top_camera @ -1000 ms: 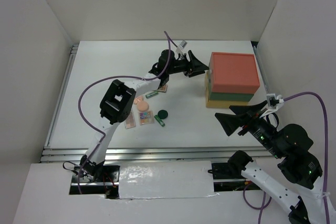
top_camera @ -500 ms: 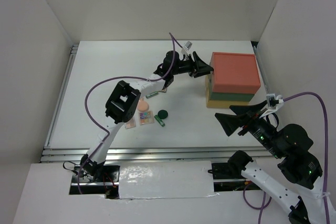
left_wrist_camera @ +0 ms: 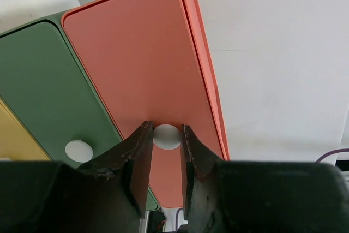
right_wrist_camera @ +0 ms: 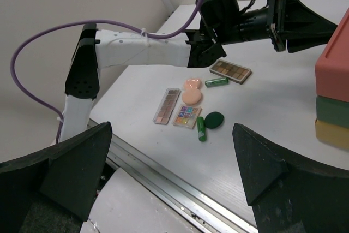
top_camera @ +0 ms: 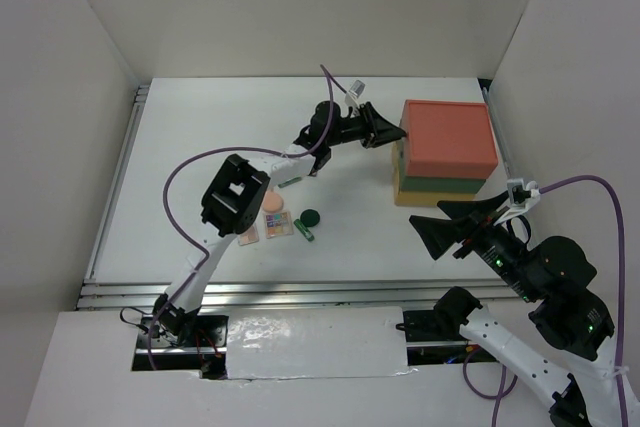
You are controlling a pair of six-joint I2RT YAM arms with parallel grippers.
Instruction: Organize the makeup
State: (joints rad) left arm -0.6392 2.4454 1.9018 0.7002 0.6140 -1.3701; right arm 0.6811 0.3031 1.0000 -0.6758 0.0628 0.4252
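My left gripper [top_camera: 398, 134] is at the front of the drawer box [top_camera: 447, 137]. In the left wrist view its jaws [left_wrist_camera: 166, 129] are closed on the white knob [left_wrist_camera: 166, 137] of the red top drawer [left_wrist_camera: 136, 53]. The makeup lies left of centre: a long palette [top_camera: 248, 232], a square multicoloured palette [top_camera: 278, 226], a peach compact [top_camera: 275, 204], a dark green disc [top_camera: 309, 217] and a green tube [top_camera: 303, 231]. A second tube [right_wrist_camera: 216, 82] and a second long palette [right_wrist_camera: 231, 70] lie beside the left arm. My right gripper [top_camera: 428, 217] is open and empty above the table's front right.
The drawer box stands at the back right, with a green drawer [left_wrist_camera: 49, 80] and a yellow drawer [left_wrist_camera: 13, 140] under the red one. White walls close in the table on three sides. A metal rail [top_camera: 300, 292] runs along the front edge.
My left gripper has moved right up to the front of the red drawer. The right arm and the makeup have not moved.
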